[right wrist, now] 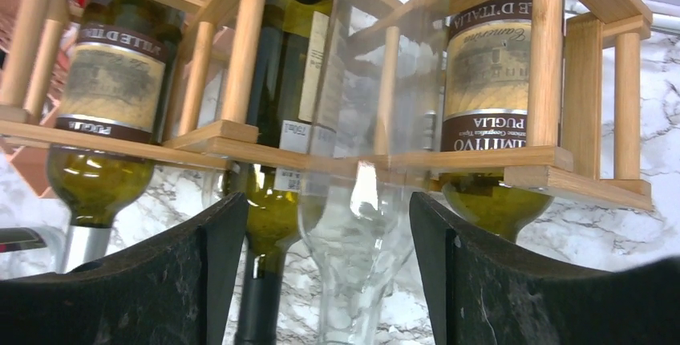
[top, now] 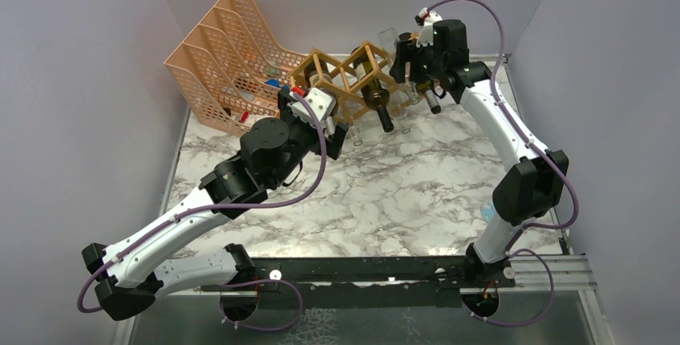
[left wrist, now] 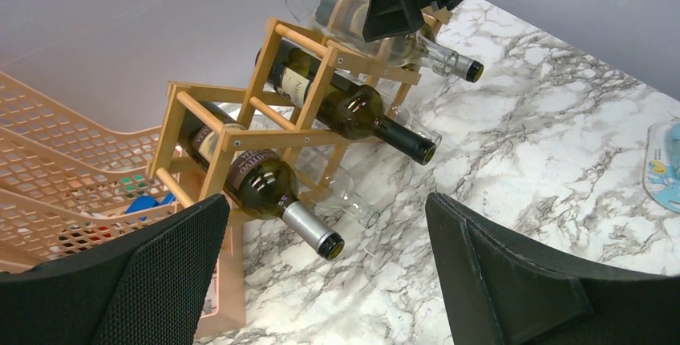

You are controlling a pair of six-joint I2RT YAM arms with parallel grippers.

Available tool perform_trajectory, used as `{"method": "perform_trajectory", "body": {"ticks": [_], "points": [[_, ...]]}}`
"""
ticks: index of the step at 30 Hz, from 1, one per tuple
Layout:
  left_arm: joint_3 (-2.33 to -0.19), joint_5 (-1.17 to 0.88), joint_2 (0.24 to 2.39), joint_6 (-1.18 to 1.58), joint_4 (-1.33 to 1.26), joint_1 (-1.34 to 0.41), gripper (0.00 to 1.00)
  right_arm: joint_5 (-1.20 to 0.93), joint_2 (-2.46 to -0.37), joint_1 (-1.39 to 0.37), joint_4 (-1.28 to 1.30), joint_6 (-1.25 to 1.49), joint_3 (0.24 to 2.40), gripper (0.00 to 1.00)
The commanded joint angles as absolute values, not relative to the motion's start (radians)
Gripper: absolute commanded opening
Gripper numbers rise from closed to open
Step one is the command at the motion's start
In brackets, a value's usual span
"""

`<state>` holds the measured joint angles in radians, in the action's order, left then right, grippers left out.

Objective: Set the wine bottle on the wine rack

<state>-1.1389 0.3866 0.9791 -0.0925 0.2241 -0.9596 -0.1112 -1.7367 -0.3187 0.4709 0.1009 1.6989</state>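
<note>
Two tools open, left tool (left wrist: 325, 200) empty; right tool (right wrist: 327, 198) straddles the clear wine bottle (right wrist: 353, 241) in the wine rack (right wrist: 481, 160). Retract crooked and you'll drag it out.

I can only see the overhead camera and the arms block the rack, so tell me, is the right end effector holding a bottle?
Observer: On its wrist camera a clear glass bottle sits between the fingers of the right end effector, neck toward the lens. A gap shows on one side, so it looks unclamped.
Operator: And the left one?
Observer: The left end effector is open and empty, facing the wine rack.
Operator: Anything hidden under that arm?
Observer: A dark bottle with a silver foil neck lies in the rack's end cell.
</note>
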Motion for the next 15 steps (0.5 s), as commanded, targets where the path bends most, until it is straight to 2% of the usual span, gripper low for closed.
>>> {"method": "perform_trajectory", "body": {"ticks": [1, 7, 15], "points": [[-1.190, 0.416, 0.965, -0.108, 0.221, -0.959, 0.99, -0.177, -1.673, -0.330, 0.464, 0.129, 1.711, 0.76], [-1.229, 0.453, 0.964, -0.131, 0.234, -0.959, 0.99, -0.037, -1.597, -0.376, 0.438, 0.127, 1.655, 0.77], [-1.311, 0.495, 0.937, -0.176, 0.230, -0.959, 0.99, -0.140, -1.447, -0.595, 0.328, 0.136, 1.476, 0.76]]}}
